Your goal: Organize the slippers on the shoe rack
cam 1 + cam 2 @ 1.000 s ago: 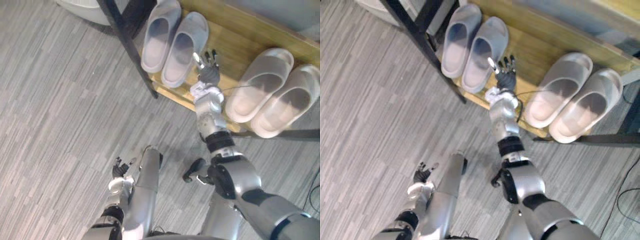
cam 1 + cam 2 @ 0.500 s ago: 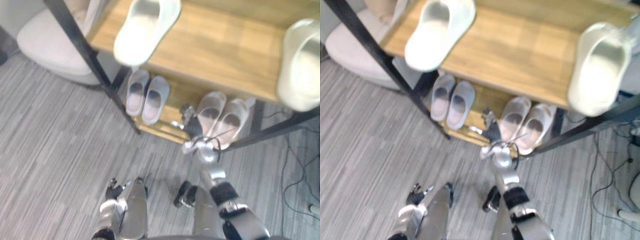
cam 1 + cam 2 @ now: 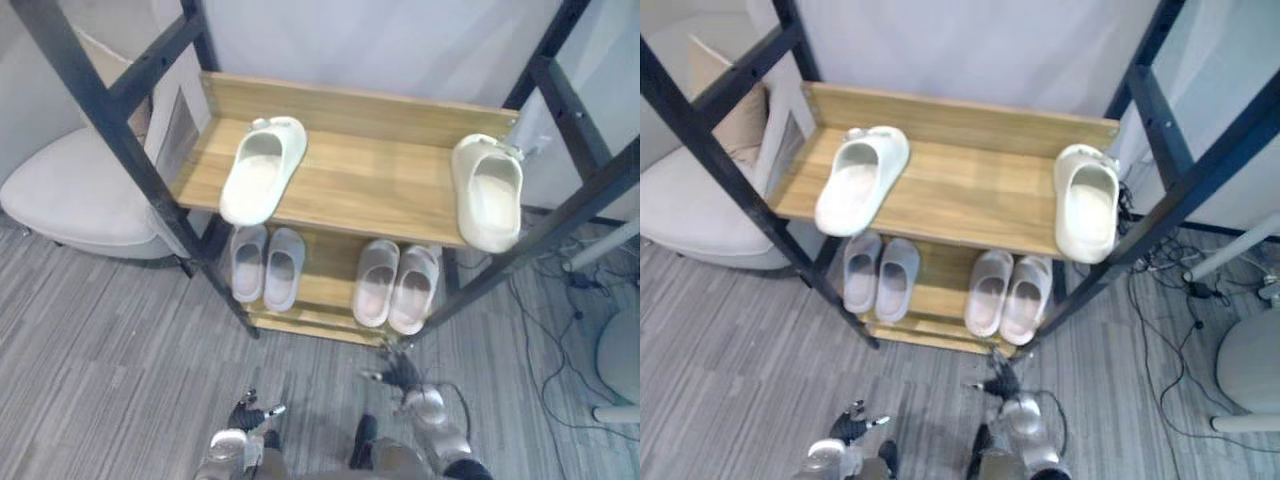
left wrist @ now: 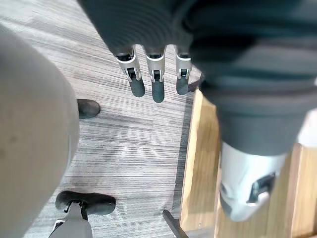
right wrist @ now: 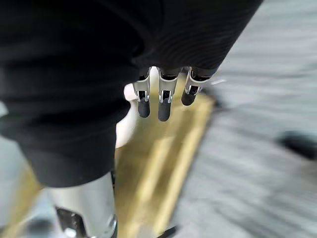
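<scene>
You are handling what look like moulded foam slippers: judge them light, springy and hard to damage, with a smooth skin that may slide on the wood. On the upper shelf (image 3: pixel 380 190) of the shoe rack (image 3: pixel 107 115) two singles lie well apart, the left slipper (image 3: pixel 262 170) at centre left of the frame, slightly angled, and the right slipper (image 3: pixel 487 190) at centre right near the shelf's edge. Below them, on the lower shelf (image 3: pixel 325 285), two pairs (image 3: pixel 267 262) (image 3: pixel 398 282) sit side by side. Take a single across its broad upper band, thumb inside the opening. A firm squeeze will probably dent it, not harm it. Your left hand (image 3: pixel 246 411) and right hand (image 3: pixel 399 371) hang low at the bottom of the frame over the grey floor (image 3: pixel 100 360), short of the rack. Each has its fingers (image 4: pixel 156 88) straight and spread, holding nothing and touching nothing.
</scene>
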{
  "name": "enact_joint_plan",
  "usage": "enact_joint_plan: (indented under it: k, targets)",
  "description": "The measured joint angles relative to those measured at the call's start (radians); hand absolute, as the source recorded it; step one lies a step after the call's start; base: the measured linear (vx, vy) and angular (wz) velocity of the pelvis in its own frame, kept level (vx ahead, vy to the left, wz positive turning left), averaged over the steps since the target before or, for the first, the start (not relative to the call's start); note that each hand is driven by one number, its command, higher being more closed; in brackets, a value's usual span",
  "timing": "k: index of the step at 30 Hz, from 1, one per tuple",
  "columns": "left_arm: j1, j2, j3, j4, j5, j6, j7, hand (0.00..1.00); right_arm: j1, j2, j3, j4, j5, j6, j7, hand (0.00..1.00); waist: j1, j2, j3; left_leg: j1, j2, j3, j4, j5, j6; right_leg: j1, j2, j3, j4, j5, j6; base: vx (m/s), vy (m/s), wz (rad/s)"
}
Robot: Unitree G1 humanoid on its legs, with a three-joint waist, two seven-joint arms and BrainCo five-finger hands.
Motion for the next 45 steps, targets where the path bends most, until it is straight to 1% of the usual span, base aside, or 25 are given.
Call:
enact_joint_plan:
  k: [1,3,5,6,8,10,11,12,13,14,16,18,19,21,22,23,25,27,29,30,32,34,39,44,45]
  targets:
    - [0.001,0.000,0.000,0.000,0.000,0.000,0.000,0.00,0.003,0.000,-0.008,0.010,0.000,0.001,-0.001,0.00,-0.001,0.002,-0.003,0.001,-0.001,0.000,-0.002,0.000,0.000,0.003,0.001,0.000,-0.005,0.004,0.001,0.02,0.042,-0.03]
    - [0.005,0.000,-0.034,0.000,0.001,0.001,0.001,0.00,0.022,-0.007,-0.049,0.081,0.012,0.005,-0.004,0.00,-0.005,0.016,-0.009,0.018,-0.008,0.008,-0.012,0.003,0.005,0.031,0.006,0.009,-0.053,0.032,0.003,0.01,0.028,-0.11]
    - [0.005,0.000,-0.053,0.000,0.008,0.001,0.003,0.00,0.030,-0.020,-0.052,0.090,0.013,0.005,-0.006,0.00,-0.007,0.019,-0.011,0.034,-0.010,0.017,-0.023,0.007,0.011,0.048,0.011,0.016,-0.077,0.047,0.003,-0.02,0.023,-0.14]
    - [0.003,0.001,-0.100,-0.001,0.018,0.002,0.005,0.00,0.040,-0.024,-0.055,0.100,0.039,0.005,-0.006,0.00,-0.009,0.023,-0.015,0.051,-0.010,0.021,-0.030,0.008,0.012,0.073,0.017,0.022,-0.108,0.064,0.003,-0.06,0.015,-0.16]
    - [0.002,0.001,-0.138,-0.005,0.022,0.001,0.005,0.00,0.044,-0.024,-0.067,0.102,0.044,0.005,-0.006,0.00,-0.011,0.025,-0.019,0.060,-0.011,0.024,-0.034,0.008,0.012,0.084,0.020,0.027,-0.127,0.073,0.001,-0.06,-0.004,-0.11]
    - [-0.003,0.000,-0.233,-0.041,0.037,0.001,0.007,0.00,0.045,-0.019,-0.089,0.116,0.062,0.002,-0.005,0.00,-0.012,0.027,-0.021,0.067,-0.014,0.028,-0.042,0.010,0.015,0.105,0.023,0.033,-0.161,0.095,0.001,-0.08,-0.007,-0.10]
    - [-0.006,0.002,-0.302,-0.096,0.037,0.001,0.008,0.00,0.047,-0.019,-0.090,0.116,0.070,0.001,-0.005,0.00,-0.012,0.027,-0.021,0.066,-0.015,0.032,-0.046,0.009,0.015,0.111,0.024,0.037,-0.180,0.104,0.003,-0.07,-0.007,-0.07]
    - [-0.007,0.002,-0.315,-0.108,0.037,0.001,0.007,0.00,0.047,-0.019,-0.091,0.116,0.075,0.002,-0.005,0.00,-0.012,0.027,-0.021,0.066,-0.015,0.033,-0.047,0.009,0.015,0.111,0.025,0.037,-0.183,0.105,0.004,-0.07,-0.010,-0.10]
    - [-0.013,0.001,-0.372,-0.166,0.038,-0.003,0.007,0.00,0.049,-0.019,-0.092,0.116,0.082,0.000,-0.005,0.00,-0.013,0.026,-0.021,0.067,-0.016,0.037,-0.051,0.010,0.016,0.109,0.025,0.042,-0.186,0.106,0.003,-0.06,-0.011,-0.08]
    - [-0.019,0.001,-0.405,-0.202,0.038,-0.003,0.007,0.00,0.049,-0.019,-0.092,0.115,0.082,-0.003,-0.006,0.00,-0.014,0.026,-0.022,0.069,-0.016,0.038,-0.054,0.009,0.015,0.109,0.025,0.044,-0.186,0.106,0.003,-0.05,-0.011,-0.07]
    - [-0.021,0.004,-0.499,-0.373,0.039,-0.005,-0.001,0.00,0.052,-0.019,-0.098,0.114,0.093,-0.012,-0.006,0.00,-0.020,0.025,-0.023,0.071,-0.015,0.037,-0.060,0.006,0.014,0.107,0.027,0.045,-0.186,0.105,0.002,-0.02,-0.005,-0.01]
    - [-0.026,0.007,-0.552,-0.492,0.066,-0.008,-0.003,0.00,0.055,-0.019,-0.116,0.114,0.101,-0.014,-0.006,0.00,-0.020,0.027,-0.025,0.069,-0.015,0.036,-0.065,0.006,0.014,0.102,0.029,0.046,-0.186,0.104,0.002,0.00,0.000,0.00]
    - [-0.029,0.007,-0.562,-0.514,0.076,-0.010,-0.005,0.00,0.055,-0.019,-0.121,0.114,0.101,-0.015,-0.007,0.00,-0.020,0.027,-0.025,0.069,-0.015,0.036,-0.067,0.006,0.014,0.102,0.029,0.047,-0.186,0.104,0.002,0.00,0.000,0.00]
    - [-0.053,0.006,-0.621,-0.653,0.100,-0.023,-0.021,0.00,0.057,-0.022,-0.130,0.114,0.102,-0.017,-0.012,0.00,-0.027,0.032,-0.031,0.069,-0.014,0.034,-0.077,0.005,0.014,0.096,0.032,0.047,-0.185,0.100,0.002,0.06,0.000,-0.01]
    - [-0.057,0.006,-0.626,-0.666,0.100,-0.027,-0.022,0.00,0.057,-0.022,-0.130,0.114,0.102,-0.018,-0.013,0.00,-0.027,0.032,-0.032,0.069,-0.014,0.033,-0.077,0.006,0.013,0.096,0.032,0.047,-0.185,0.099,0.003,0.10,0.006,0.00]
    - [-0.077,0.005,-0.640,-0.743,0.100,-0.035,-0.021,0.00,0.061,-0.025,-0.129,0.113,0.101,-0.022,-0.016,0.00,-0.030,0.038,-0.042,0.070,-0.013,0.032,-0.077,0.010,0.014,0.096,0.035,0.047,-0.185,0.098,0.005,0.11,0.011,0.01]
    - [-0.094,0.007,-0.639,-0.799,0.097,-0.036,-0.019,0.00,0.064,-0.027,-0.129,0.113,0.101,-0.025,-0.018,0.00,-0.033,0.042,-0.049,0.076,-0.013,0.031,-0.078,0.010,0.015,0.097,0.036,0.046,-0.185,0.098,0.002,0.13,0.015,0.01]
    - [-0.133,0.014,-0.598,-0.942,0.096,-0.045,-0.008,0.00,0.067,-0.028,-0.125,0.107,0.099,-0.026,-0.023,0.00,-0.034,0.047,-0.054,0.087,-0.014,0.026,-0.082,0.009,0.017,0.102,0.036,0.047,-0.185,0.097,0.001,0.14,0.025,-0.03]
    - [-0.155,0.022,-0.572,-1.010,0.097,-0.050,0.004,0.00,0.077,-0.027,-0.117,0.086,0.098,-0.025,-0.025,0.00,-0.034,0.047,-0.054,0.089,-0.016,0.024,-0.083,0.008,0.018,0.102,0.035,0.047,-0.185,0.096,0.000,0.07,0.019,-0.03]
    - [-0.190,0.051,-0.526,-1.096,0.097,-0.058,0.029,0.00,0.085,-0.025,-0.106,0.070,0.090,-0.025,-0.026,0.00,-0.035,0.046,-0.055,0.096,-0.017,0.024,-0.088,0.008,0.018,0.105,0.035,0.048,-0.185,0.095,-0.001,0.04,0.015,-0.05]
    - [-0.220,0.067,-0.485,-1.130,0.097,-0.063,0.043,0.00,0.084,-0.026,-0.103,0.070,0.081,-0.025,-0.027,0.00,-0.035,0.047,-0.056,0.105,-0.017,0.024,-0.094,0.007,0.019,0.110,0.035,0.049,-0.186,0.095,-0.001,0.03,0.009,-0.03]
    - [-0.266,0.088,-0.414,-1.176,0.096,-0.071,0.079,0.00,0.084,-0.027,-0.090,0.070,0.079,-0.019,-0.027,0.00,-0.035,0.044,-0.062,0.106,-0.021,0.021,-0.094,0.005,0.023,0.113,0.031,0.046,-0.186,0.095,0.000,0.00,0.013,0.02]
    - [-0.266,0.094,-0.358,-1.206,0.097,-0.073,0.114,0.00,0.084,-0.026,-0.090,0.070,0.078,-0.009,-0.027,0.00,-0.036,0.042,-0.067,0.107,-0.026,0.019,-0.092,0.004,0.025,0.114,0.027,0.043,-0.193,0.099,0.000,-0.03,0.002,0.00]
    - [-0.269,0.125,-0.253,-1.191,0.118,-0.070,0.147,0.00,0.082,-0.027,-0.090,0.067,0.078,-0.007,-0.026,0.00,-0.048,0.042,-0.067,0.107,-0.024,0.014,-0.092,0.005,0.026,0.114,0.028,0.039,-0.194,0.101,0.000,-0.02,-0.006,0.00]
    - [-0.286,0.131,-0.222,-1.159,0.120,-0.070,0.159,0.00,0.082,-0.028,-0.090,0.066,0.078,-0.006,-0.026,0.00,-0.048,0.042,-0.067,0.106,-0.024,0.011,-0.092,0.006,0.026,0.114,0.028,0.038,-0.194,0.101,0.000,-0.02,-0.013,0.03]
